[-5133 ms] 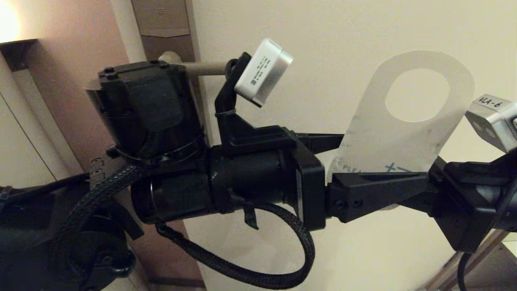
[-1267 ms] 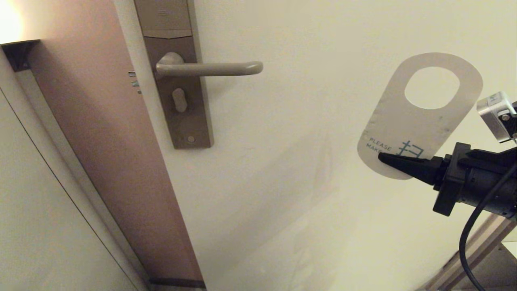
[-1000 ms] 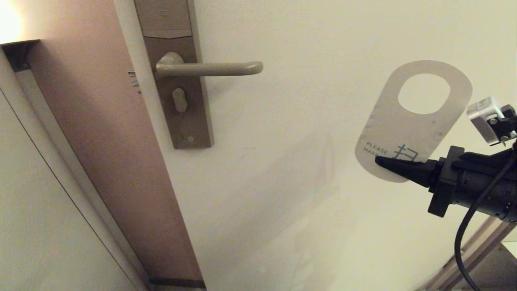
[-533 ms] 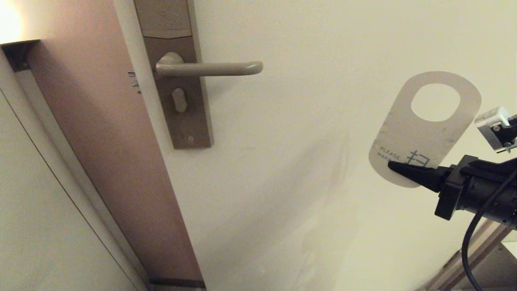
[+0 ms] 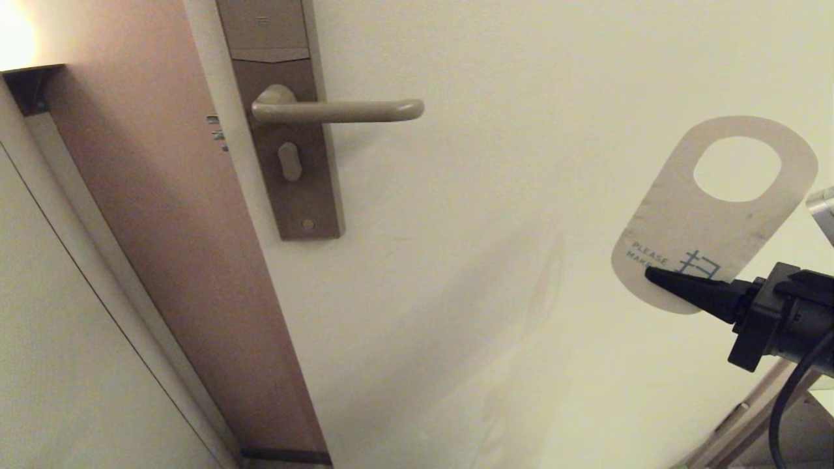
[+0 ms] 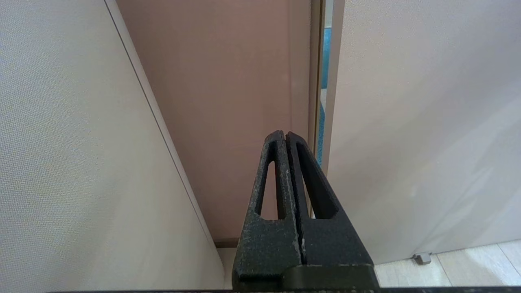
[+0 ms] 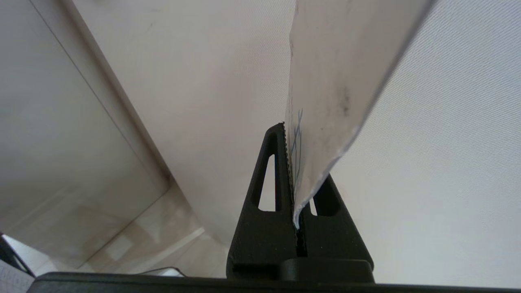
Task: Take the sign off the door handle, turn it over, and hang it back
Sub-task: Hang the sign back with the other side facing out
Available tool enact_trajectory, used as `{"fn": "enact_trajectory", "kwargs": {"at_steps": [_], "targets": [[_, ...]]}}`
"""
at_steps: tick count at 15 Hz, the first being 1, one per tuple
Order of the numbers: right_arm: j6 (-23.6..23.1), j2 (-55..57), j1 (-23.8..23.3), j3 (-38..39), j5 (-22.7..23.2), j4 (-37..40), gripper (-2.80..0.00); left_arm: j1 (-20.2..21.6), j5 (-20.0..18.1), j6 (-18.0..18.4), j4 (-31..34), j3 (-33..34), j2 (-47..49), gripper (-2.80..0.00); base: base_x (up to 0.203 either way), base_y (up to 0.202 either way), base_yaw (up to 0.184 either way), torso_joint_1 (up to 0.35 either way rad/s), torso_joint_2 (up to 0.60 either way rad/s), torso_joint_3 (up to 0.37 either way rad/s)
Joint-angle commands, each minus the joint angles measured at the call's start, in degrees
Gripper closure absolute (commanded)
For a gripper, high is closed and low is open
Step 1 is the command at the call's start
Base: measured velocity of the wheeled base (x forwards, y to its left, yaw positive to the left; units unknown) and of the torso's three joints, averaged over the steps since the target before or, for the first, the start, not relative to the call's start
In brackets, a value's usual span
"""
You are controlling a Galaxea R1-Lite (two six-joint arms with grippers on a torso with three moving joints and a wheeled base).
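Here, right gripper [image 5: 658, 276] fingers clamped on sign's [image 5: 707, 225] lower edge, left gripper [image 6: 286, 136] fingers closed, empty.

The sign [image 5: 710, 221] hangs well right of the door handle [image 5: 339, 111].

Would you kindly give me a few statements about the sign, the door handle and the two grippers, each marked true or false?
1. The sign hangs on the door handle. False: it is off the handle, away to its right.
2. The right gripper pinches the sign's lower end. True.
3. The sign shows its teal side to the head view. False: the white side with "PLEASE" faces it.
4. The left gripper is shut and holds nothing. True.
5. The sign's oval hole is uppermost. True.
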Motion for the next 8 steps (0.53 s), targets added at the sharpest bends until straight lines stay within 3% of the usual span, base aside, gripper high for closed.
{"fn": "enact_trajectory", "kwargs": {"at_steps": [1,4,8], "targets": [[-0.16,-0.7,0.1,0.0,-0.17,-0.18,0.0,-0.05,-0.05,0.05,0.0,0.0,-0.02,0.0,0.0,0.0,0.0,0.0,0.0,0.0],[-0.46,-0.59,0.38,-1.61,-3.82,0.06,0.0,-0.03,-0.05,0.05,0.0,0.0,-0.02,0.0,0.0,0.0,0.0,0.0,0.0,0.0],[-1.73,-0.11,0.74,-3.35,-12.0,2.18,0.0,-0.05,-0.05,0.05,0.0,0.0,-0.02,0.0,0.0,0.0,0.0,0.0,0.0,0.0]]}}
